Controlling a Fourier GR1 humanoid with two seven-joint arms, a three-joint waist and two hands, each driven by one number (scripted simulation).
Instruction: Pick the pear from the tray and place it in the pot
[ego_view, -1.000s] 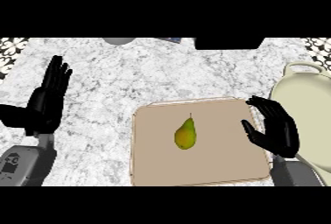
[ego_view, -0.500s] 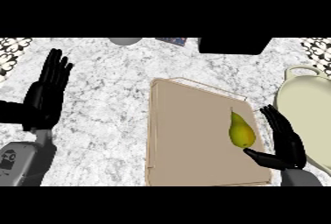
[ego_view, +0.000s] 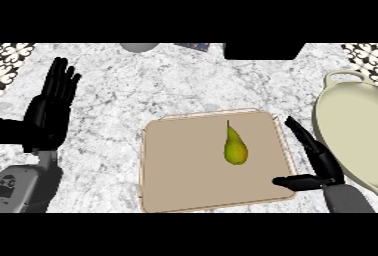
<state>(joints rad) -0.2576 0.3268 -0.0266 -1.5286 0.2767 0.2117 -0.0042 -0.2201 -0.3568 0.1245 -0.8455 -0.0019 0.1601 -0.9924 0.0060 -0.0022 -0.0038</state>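
1 pear (ego_view: 235, 148) lies on 1 tray (ego_view: 177, 185), near 1 pot (ego_view: 351, 130). It sits left of the right hand's (ego_view: 325, 169) straight, empty fingers (ego_view: 301, 134), not touching. The left hand (ego_view: 49, 112) is open too.

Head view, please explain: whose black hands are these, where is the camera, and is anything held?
The camera sits in a humanoid robot's head, looking steeply down at a grey-white marbled counter. The black hands are its own. The left hand rests open, fingers up, at the view's left. The right hand is open beside the right edge of a flat beige square tray, on which a yellow-green pear lies. A cream round pot stands at the right. Nothing is held.
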